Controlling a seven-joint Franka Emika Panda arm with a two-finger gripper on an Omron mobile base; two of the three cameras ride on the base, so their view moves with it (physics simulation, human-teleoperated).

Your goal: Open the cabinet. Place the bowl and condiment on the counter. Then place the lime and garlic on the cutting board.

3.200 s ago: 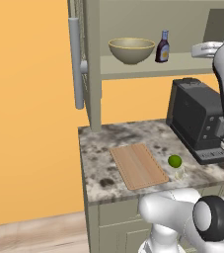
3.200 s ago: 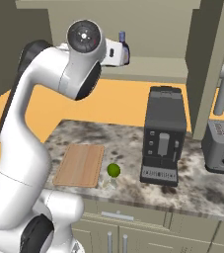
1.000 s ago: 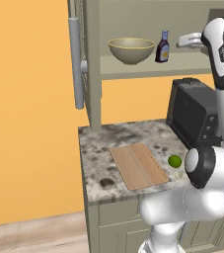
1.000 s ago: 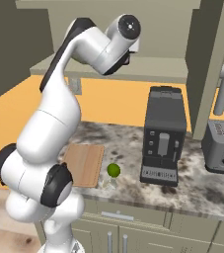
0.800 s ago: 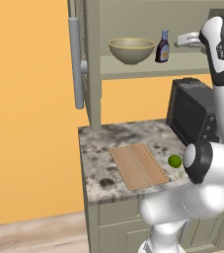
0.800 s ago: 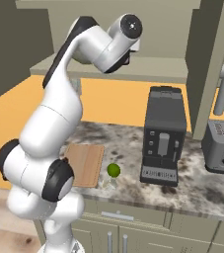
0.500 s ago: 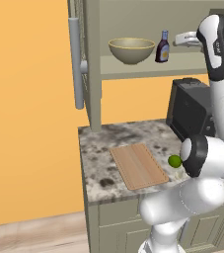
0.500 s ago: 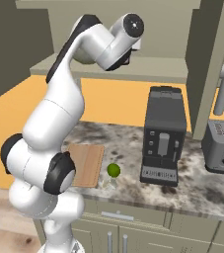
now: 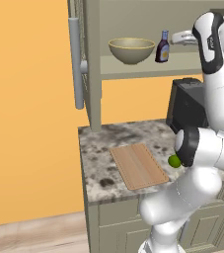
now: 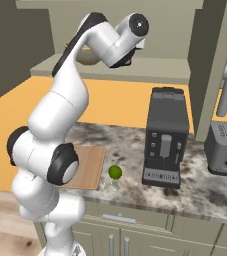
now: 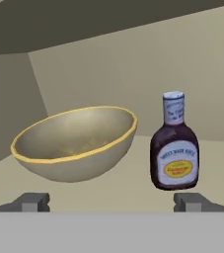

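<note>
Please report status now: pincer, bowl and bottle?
Pincer open, empty, facing shelf. Bowl and bottle on shelf, side by side, untouched. Path clear.

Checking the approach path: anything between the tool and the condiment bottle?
Nothing. In the hand view, bare shelf runs from the open tool to the condiment bottle; the bowl sits beside it.

You have the grey-olive wall cabinet (image 9: 91, 59) standing open, its shelf holding the wide beige-olive bowl (image 9: 131, 50) upright beside the small dark, white-capped condiment bottle (image 9: 163, 47), while the bright green lime (image 10: 115, 172) sits on the mottled stone counter (image 9: 96, 153) just beside the light-brown wooden cutting board (image 9: 138, 165).
</note>
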